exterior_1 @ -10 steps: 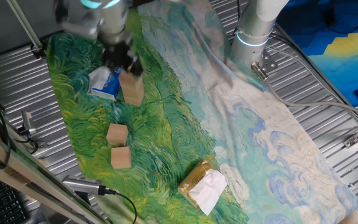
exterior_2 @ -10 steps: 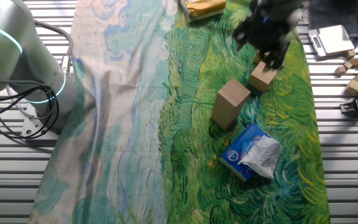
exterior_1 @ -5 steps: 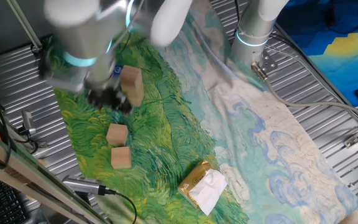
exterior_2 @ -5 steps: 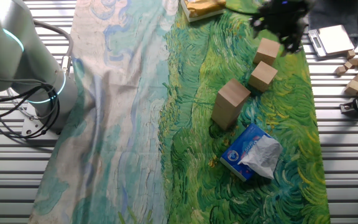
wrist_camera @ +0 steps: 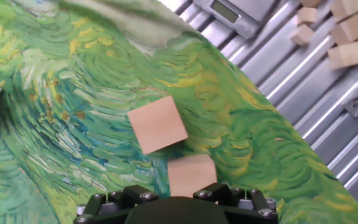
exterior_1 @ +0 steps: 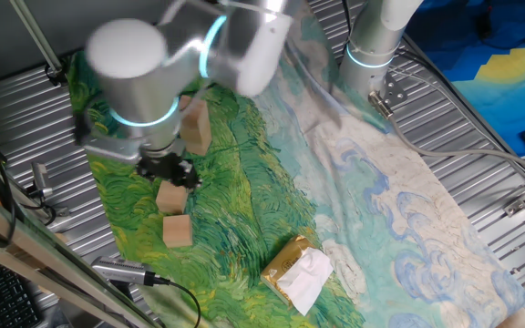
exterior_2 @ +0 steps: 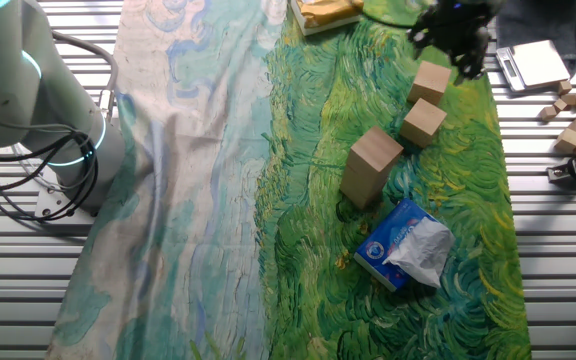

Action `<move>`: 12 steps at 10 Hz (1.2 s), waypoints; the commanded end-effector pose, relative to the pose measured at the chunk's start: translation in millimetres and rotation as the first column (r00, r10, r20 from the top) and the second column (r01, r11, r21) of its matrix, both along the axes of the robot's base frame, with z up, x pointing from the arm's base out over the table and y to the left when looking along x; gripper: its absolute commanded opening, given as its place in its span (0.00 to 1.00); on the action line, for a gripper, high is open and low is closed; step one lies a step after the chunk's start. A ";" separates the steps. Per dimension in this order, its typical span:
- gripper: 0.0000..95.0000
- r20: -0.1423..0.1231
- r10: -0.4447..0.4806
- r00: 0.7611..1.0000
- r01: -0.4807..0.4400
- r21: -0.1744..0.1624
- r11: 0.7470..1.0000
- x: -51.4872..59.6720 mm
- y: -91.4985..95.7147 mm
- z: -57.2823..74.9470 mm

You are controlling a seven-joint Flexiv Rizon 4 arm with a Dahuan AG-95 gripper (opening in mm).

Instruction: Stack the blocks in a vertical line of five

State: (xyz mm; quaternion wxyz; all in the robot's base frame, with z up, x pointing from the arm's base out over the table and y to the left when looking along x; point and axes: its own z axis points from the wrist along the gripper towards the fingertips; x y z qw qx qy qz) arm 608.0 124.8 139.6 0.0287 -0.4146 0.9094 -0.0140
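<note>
Across the table lay the green swirl-painted cloth [exterior_2: 298, 250], and on it your arm [exterior_1: 144, 82] had its gripper [exterior_1: 166, 170] hovering low over two loose blocks. Largest of the wooden pieces was the stack [exterior_2: 370, 166], which looked about two or three blocks tall, though its seams could not be made out; it stood near the blue-and-white packet [exterior_2: 405, 243]. Just beside it lay one single block [exterior_2: 423, 122], nearly under the gripper, and a little past that the far block [exterior_2: 431, 81].

The fingers stood wide open, and nothing appeared held.

For a clean pick, you would have wanted to centre over one block, since the hand view showed the tilted one [wrist_camera: 157, 124] off to the side. Turning the wrist to meet flat faces, descending straight and closing at mid-height would have helped.
</note>
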 end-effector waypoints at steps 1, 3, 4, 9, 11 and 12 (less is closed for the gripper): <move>0.80 -0.003 -0.012 1.000 0.012 0.062 0.998 -0.5 5.6 -38.4; 0.80 -0.014 0.009 1.000 -0.009 0.039 0.999 -2.3 3.3 -50.0; 0.80 -0.033 0.026 0.999 -0.027 -0.019 0.999 -2.3 3.3 -50.0; 0.80 -0.084 0.018 0.996 -0.022 -0.039 0.999 -2.3 3.3 -50.0; 0.80 -0.084 0.018 0.996 -0.022 -0.039 0.999 -2.3 3.3 -50.0; 0.80 -0.084 0.018 0.996 -0.022 -0.039 0.999 -2.3 3.3 -50.0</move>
